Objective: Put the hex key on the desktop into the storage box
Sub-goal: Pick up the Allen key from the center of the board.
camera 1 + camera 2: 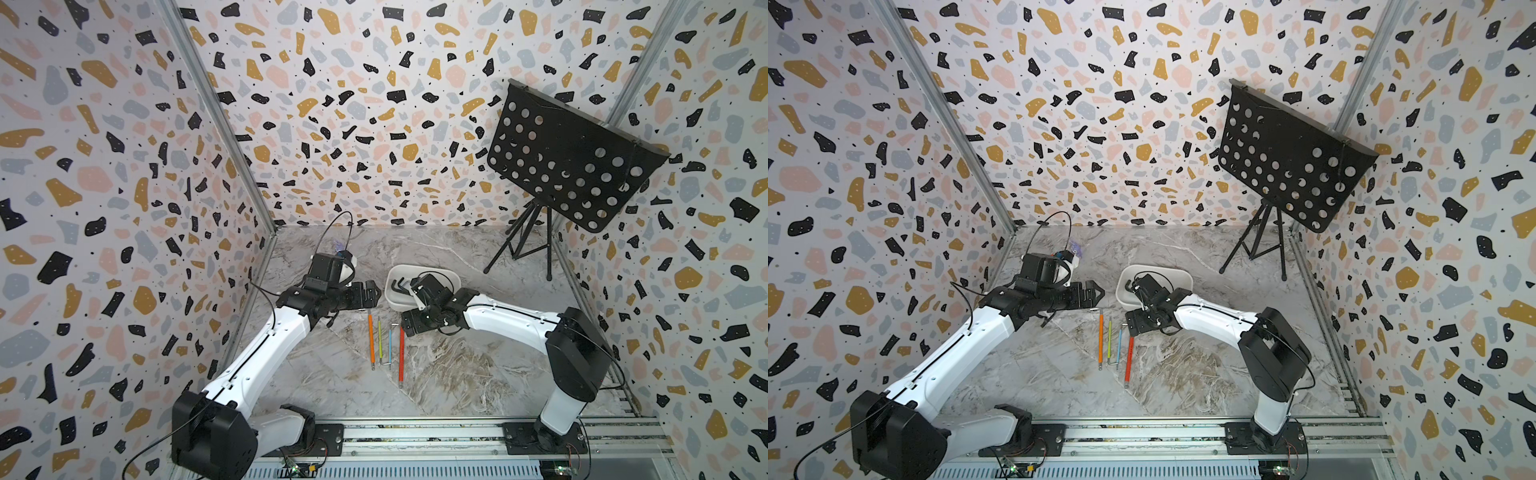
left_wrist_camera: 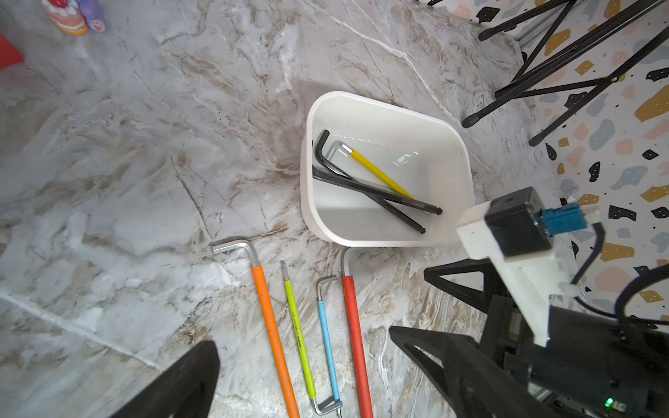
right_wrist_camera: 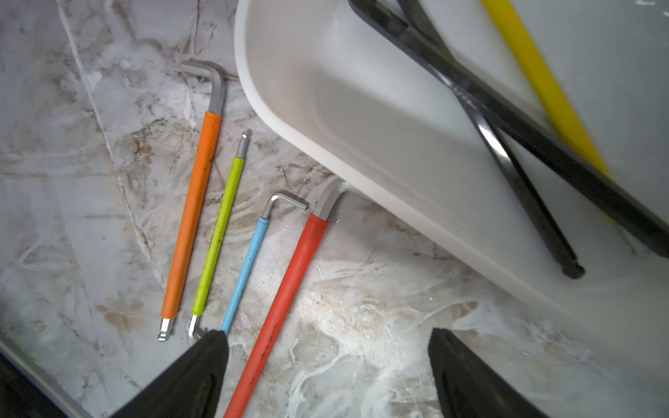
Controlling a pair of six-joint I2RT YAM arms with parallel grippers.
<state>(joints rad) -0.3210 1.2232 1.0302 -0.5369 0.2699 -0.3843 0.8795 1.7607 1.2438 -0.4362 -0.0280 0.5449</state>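
Hex keys [image 2: 269, 325] in matte coloured sleeves lie in a row beneath the right hand [image 3: 327, 333], whose black wedge-shaped fingers [image 3: 188, 380] stand wide apart, released, gripping nothing. Nearest is the red key [image 3: 284, 304]; its bare steel elbow meets the outer wall of the storage box [image 3: 289, 108], a glossy white tub with rounded corners. Farther from the box come the thin blue key [image 3: 246, 271], lime-green key [image 3: 219, 235] and orange key [image 3: 190, 217], all L-shaped, flat on the veined marble-patterned bench [image 3: 72, 181]. Inside the box two dark bare-metal keys [image 2: 376, 191] cross beside a yellow-sleeved key [image 2: 380, 173]. Just beside the box hovers the left hand [image 1: 372, 293], spread and empty.
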